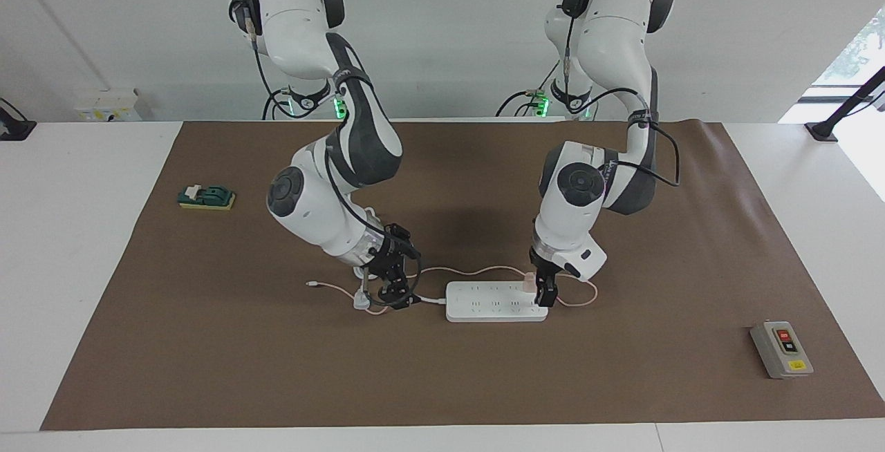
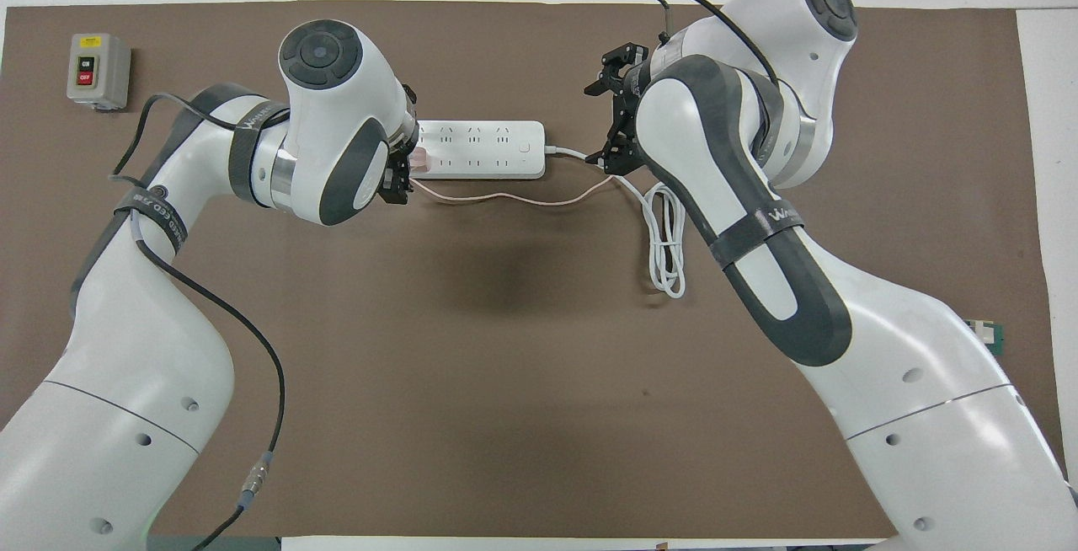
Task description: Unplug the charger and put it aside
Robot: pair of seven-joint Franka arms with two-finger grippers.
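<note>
At the strip's (image 1: 494,302) left-arm end, our left gripper (image 1: 545,291) straddles the plugged-in charger (image 1: 529,281), fingers down around it; we'd pull straight up. Our right gripper (image 1: 395,286) hangs spread by the other end.

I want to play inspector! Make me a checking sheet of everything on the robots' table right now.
Surface: brown paper mat on a white table.
Job's things: small pale-pink cube charger, plugged into the white multi-socket power strip at the left arm's end.
Clutter: grey switch box with red button; green block on a yellow base.
Grippers: left gripper down around the charger, whether it is squeezing cannot be told; right gripper open, low over the cord at the strip's other end.
Cables: thin pink cable trailing beside the strip; thick white cord coiled nearer to the robots.
Surroundings: white wall, black clamp stands at the table edges.
</note>
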